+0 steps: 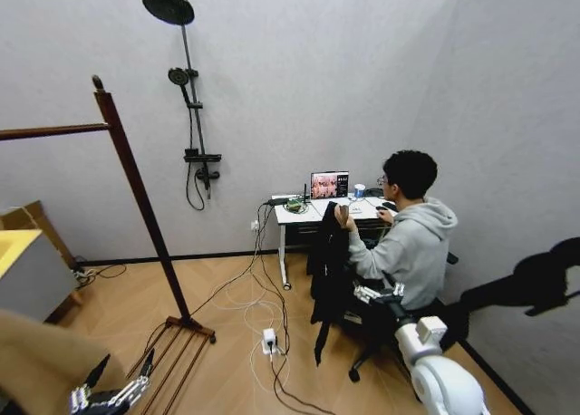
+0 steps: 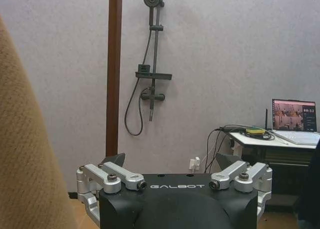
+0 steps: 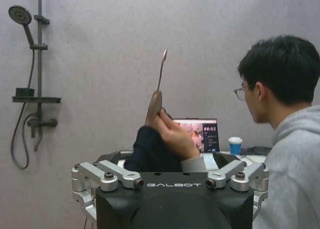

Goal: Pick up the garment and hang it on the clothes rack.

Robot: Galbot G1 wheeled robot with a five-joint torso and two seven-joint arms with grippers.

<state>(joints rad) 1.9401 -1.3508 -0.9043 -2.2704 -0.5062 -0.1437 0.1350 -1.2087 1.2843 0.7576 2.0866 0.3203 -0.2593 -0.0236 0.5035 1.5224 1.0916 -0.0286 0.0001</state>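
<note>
Wood-look floor (image 1: pixel 227 361), plain grey walls, black shower fixture (image 1: pixel 186 89) on the back wall. Small white counter (image 1: pixel 313 211) carries a laptop (image 1: pixel 329 184) and a blue cup (image 1: pixel 360 190); cables and a power strip (image 1: pixel 269 340) lie on the floor below.

Clothes rack (image 1: pixel 136 188) stands left, reddish-brown post with knob top and slatted foot shelf. Left wrist view adds a tan fabric edge (image 2: pixel 25 154) close beside the camera.

Garment (image 1: pixel 331 270), black, hangs on a wooden hanger (image 3: pixel 156 101) held up by a seated person's hand (image 3: pixel 172 136), in front of the counter. Right wrist view shows the hanger hook upright above the hand.

Right gripper (image 1: pixel 379 294) sits just right of the garment, fingers spread, not touching it. Left gripper (image 1: pixel 109 399) is low at the rack's foot, fingers open, holding nothing.
</note>
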